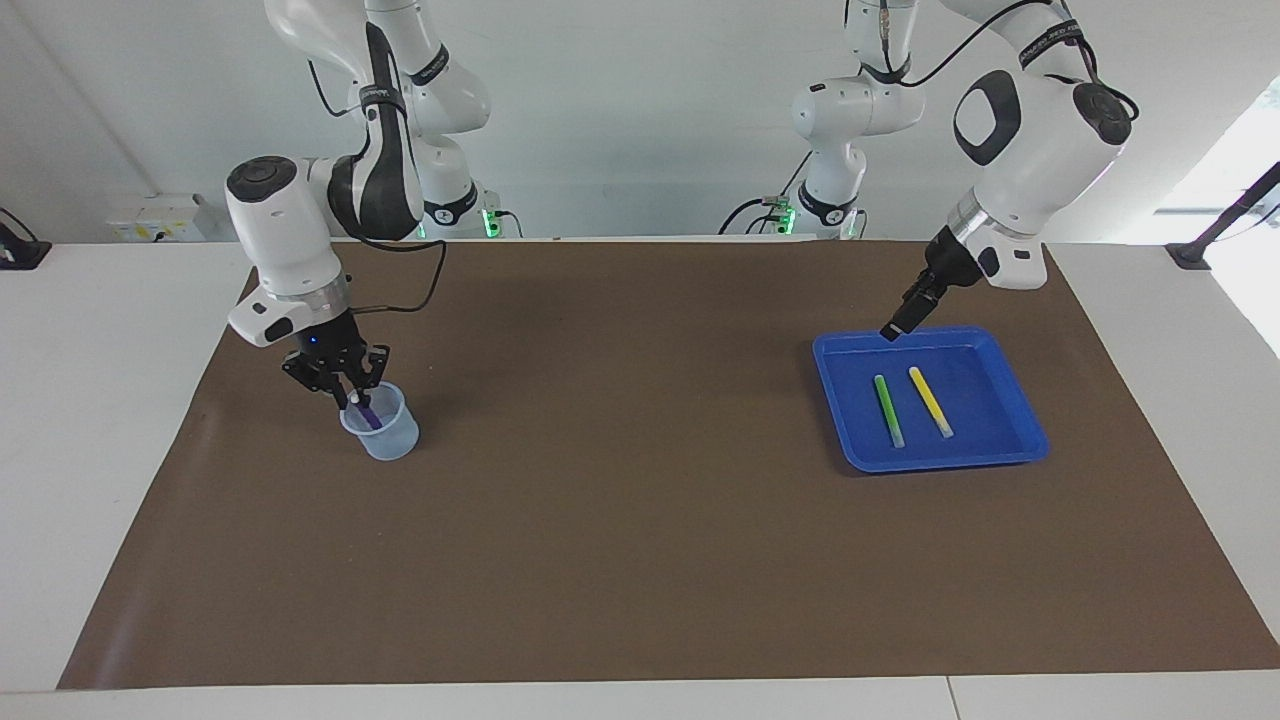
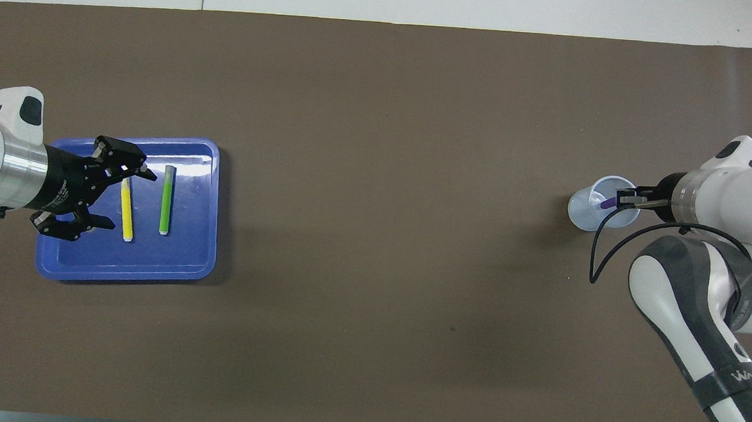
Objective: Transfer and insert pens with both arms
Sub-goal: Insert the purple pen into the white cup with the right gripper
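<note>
Facing view:
- Cup sits well apart from the blue tray, toward the right arm's end of the table. Purple pen is tip-down in it, leaning, with its pale cap right at the right gripper.
- Risk 1: the pen leans on the rim and the cup looks light. If the gripper lifts away while it drags on the cap, I'd expect the pen to flick out or the cup to tip.
- Can't tell whether the right gripper grips the cap or has let go.
- Left gripper hangs over the tray's rim nearest the robots, seen edge-on and holding nothing.
- Green pen and yellow pen lie in the tray side by side, apart.

Overhead view:
- Left gripper is spread wide and empty, beside the yellow pen. Green pen is just beside, nearer the tray's right edge.
- Risk 2: with pens this close together and jaws this wide, a descent could nudge the green pen or clip the tray wall. The thin pen may also roll on the slick tray floor as the jaws close.
- Purple pen shows inside the cup, with the right gripper at its rim.
</note>
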Robot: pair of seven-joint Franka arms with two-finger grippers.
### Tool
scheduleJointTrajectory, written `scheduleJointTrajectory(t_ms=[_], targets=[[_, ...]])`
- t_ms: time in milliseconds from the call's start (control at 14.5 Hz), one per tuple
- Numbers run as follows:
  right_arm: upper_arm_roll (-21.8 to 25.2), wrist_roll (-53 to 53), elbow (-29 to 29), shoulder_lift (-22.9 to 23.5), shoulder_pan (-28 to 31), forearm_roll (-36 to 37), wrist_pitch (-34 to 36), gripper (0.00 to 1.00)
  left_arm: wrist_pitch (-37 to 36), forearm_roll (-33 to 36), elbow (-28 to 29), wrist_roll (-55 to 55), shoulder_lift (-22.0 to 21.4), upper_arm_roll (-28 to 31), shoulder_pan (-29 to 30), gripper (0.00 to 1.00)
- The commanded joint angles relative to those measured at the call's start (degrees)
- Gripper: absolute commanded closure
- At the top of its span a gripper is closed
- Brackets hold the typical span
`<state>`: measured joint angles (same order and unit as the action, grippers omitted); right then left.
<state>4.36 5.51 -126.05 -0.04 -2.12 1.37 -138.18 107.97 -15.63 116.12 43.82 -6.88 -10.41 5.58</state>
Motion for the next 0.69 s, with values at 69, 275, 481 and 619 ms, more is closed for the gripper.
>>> scheduleJointTrajectory(t_ms=[69,275,481,619], targets=[[-0.1,-1.6,1.7,-0.2,0.2,-0.8,0.6,0.00,-1.2,1.4,0.4,-12.4,-0.4,-0.1,2.0,0.00],[-0.1,-1.9,8.2,-0.4,0.2,-0.8,9.3,0.00,-0.3,2.6,1.2,-25.9,1.3,0.0,5.0,0.00],[-0.3,-5.4,16.8,0.5,0.2,-0.8,19.2,0.00,5.2,6.9,3.4,-36.6,4.2,-0.1,7.1,0.00],[-0.4,-6.7,23.2,2.1,0.2,-0.8,26.0,0.00,10.1,10.8,6.0,-38.3,5.5,-0.1,7.1,0.00]])
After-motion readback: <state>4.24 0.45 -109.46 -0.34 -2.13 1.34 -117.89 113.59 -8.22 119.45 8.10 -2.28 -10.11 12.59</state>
